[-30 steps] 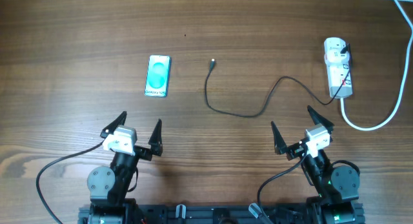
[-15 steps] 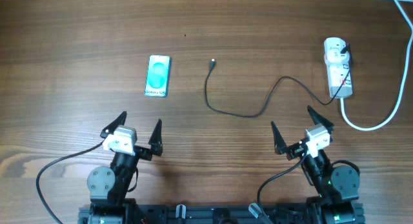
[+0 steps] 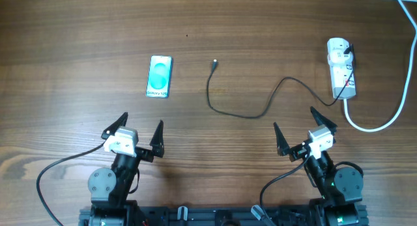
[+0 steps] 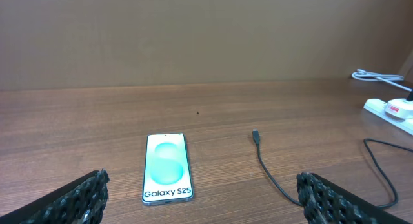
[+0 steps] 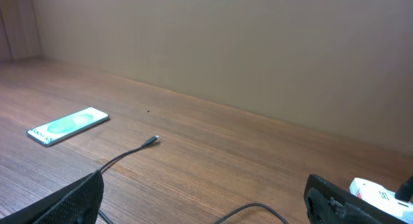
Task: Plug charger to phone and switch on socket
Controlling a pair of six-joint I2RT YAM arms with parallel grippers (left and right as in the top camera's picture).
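The phone at eleven o'clock reads "Galaxy S25"; the socket label looks unreadable. The left gripper and right gripper are spread wide, empty.

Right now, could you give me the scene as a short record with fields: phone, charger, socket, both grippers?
phone: flat on the table, screen up, nothing plugged in
charger: black cable lying loose; its tip lies right of the phone, apart from it
socket: far right, a black plug in it; switch state not readable
left gripper: open, empty
right gripper: open, empty
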